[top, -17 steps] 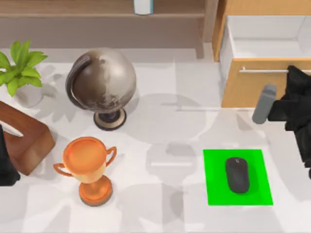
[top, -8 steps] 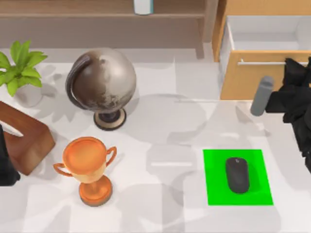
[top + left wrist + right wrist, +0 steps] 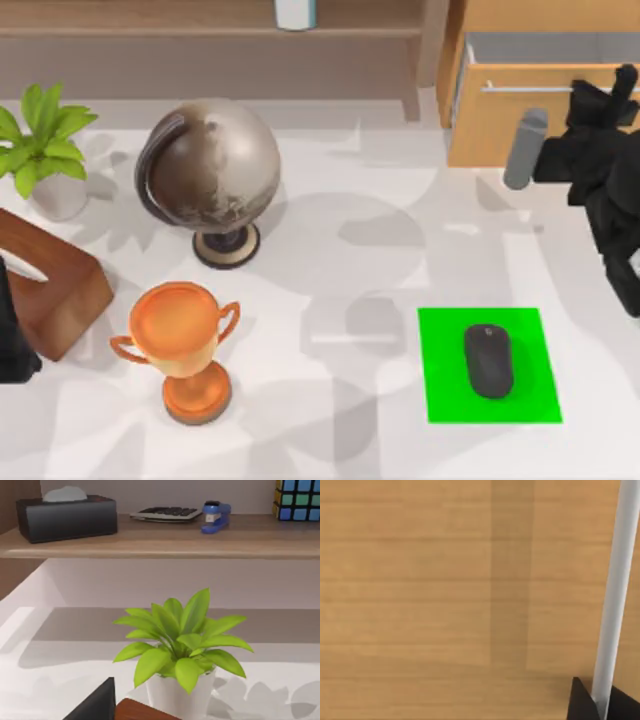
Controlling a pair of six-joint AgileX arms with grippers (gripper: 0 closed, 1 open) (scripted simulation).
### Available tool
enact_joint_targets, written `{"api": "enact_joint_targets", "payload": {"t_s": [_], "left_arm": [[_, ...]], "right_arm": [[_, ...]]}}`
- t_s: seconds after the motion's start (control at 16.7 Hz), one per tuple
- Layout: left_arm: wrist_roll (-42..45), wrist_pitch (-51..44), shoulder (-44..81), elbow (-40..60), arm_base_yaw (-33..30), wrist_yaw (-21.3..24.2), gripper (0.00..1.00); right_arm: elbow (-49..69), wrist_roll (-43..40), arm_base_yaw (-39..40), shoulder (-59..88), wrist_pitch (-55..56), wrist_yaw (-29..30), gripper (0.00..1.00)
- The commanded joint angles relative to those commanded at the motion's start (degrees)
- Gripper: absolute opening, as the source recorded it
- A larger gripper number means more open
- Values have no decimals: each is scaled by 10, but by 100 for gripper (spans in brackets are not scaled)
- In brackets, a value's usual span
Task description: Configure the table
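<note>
Right tool sat at the drawer front, its black fingertips closed around the drawer's slim handle bar. The left arm sat parked far from the drawer. The table, spreading below the drawer, looked rigid and heavy; the stiff bar offered the natural hold.

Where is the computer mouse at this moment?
In the top view, the black mouse lies on the green mat at the table's right side, nearer the front edge than the wooden drawer.
</note>
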Motion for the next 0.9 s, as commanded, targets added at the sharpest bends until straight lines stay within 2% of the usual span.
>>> {"api": "enact_joint_targets", "payload": {"t_s": [0.3, 0.66, 0.9], "left_arm": [[0, 0, 0, 0, 0, 0, 100], [0, 0, 0, 0, 0, 0, 100], [0, 0, 0, 0, 0, 0, 100]], "right_arm": [[7, -1, 3, 6, -6, 0, 0], [138, -1, -12, 61, -74, -15, 0], [164, 0, -17, 71, -93, -18, 0]]}}
